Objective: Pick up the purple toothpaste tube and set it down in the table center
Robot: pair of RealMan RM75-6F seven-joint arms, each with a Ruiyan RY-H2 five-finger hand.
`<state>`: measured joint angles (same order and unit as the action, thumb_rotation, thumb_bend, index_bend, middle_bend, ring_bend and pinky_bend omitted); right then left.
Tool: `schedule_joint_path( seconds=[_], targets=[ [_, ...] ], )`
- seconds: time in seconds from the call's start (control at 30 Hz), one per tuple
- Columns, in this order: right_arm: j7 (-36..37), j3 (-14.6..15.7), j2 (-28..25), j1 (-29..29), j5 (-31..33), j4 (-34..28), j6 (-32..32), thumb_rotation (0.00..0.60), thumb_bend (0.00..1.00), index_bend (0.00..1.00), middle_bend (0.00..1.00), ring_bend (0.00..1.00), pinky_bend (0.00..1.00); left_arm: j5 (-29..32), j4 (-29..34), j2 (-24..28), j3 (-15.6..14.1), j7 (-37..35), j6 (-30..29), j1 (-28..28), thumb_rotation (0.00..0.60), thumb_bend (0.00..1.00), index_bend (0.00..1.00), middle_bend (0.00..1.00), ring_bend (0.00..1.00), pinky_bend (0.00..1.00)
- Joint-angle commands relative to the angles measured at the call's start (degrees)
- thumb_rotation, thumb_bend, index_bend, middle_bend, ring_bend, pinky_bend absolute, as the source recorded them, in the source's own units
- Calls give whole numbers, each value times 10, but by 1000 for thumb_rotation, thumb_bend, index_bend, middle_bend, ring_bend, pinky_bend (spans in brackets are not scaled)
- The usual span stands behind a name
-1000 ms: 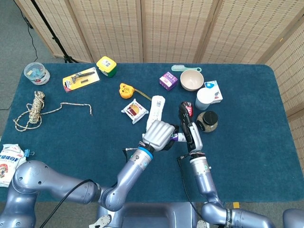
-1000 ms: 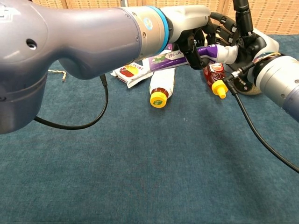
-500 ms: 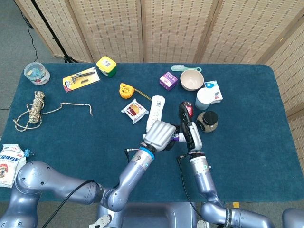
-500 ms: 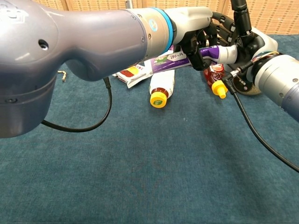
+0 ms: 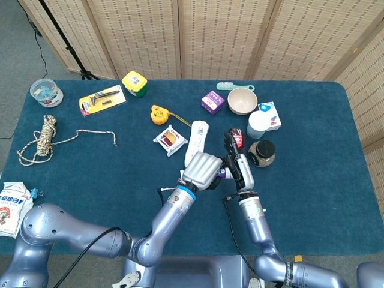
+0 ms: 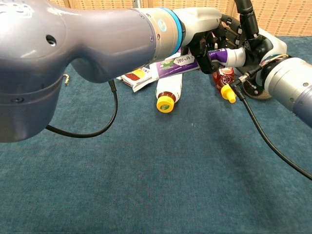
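The purple toothpaste tube (image 6: 214, 52) hangs level above the table, just right of centre, white cap to the right. My left hand (image 6: 195, 24) grips its middle from above. In the head view that left hand (image 5: 201, 170) covers most of the tube (image 5: 221, 174). My right hand (image 6: 253, 44) meets it from the right, dark fingers open behind the cap end and one finger pointing up. From overhead, the right hand (image 5: 238, 169) sits right against the left.
Directly beneath the hands lie a bottle with a yellow cap (image 6: 168, 92), a red pouch with a yellow spout (image 6: 225, 80) and a snack packet (image 5: 170, 140). A dark-lidded jar (image 5: 262, 152), white cup (image 5: 258, 125) and bowl (image 5: 242, 101) stand behind on the right.
Both hands have drifted slightly closer together. The left forearm has swung further into the chest view.
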<state>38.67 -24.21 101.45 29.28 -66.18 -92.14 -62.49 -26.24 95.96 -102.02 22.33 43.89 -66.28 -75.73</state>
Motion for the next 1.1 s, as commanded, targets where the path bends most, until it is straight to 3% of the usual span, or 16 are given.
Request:
schedule_joint_path(
  seconds=[0.03,1.1],
  targets=[
    [2,0,-2,0,-1,-1,2,108,0,0,0,0,0,-1,-1,0,0,0,1,0,600,1000,559,504,568,606],
    [-8,5,1,6,-3,3,7,109,0,0,0,0,0,-6,-12,-10,8,2,8,-8,600,1000,595,534,579,615]
  ],
)
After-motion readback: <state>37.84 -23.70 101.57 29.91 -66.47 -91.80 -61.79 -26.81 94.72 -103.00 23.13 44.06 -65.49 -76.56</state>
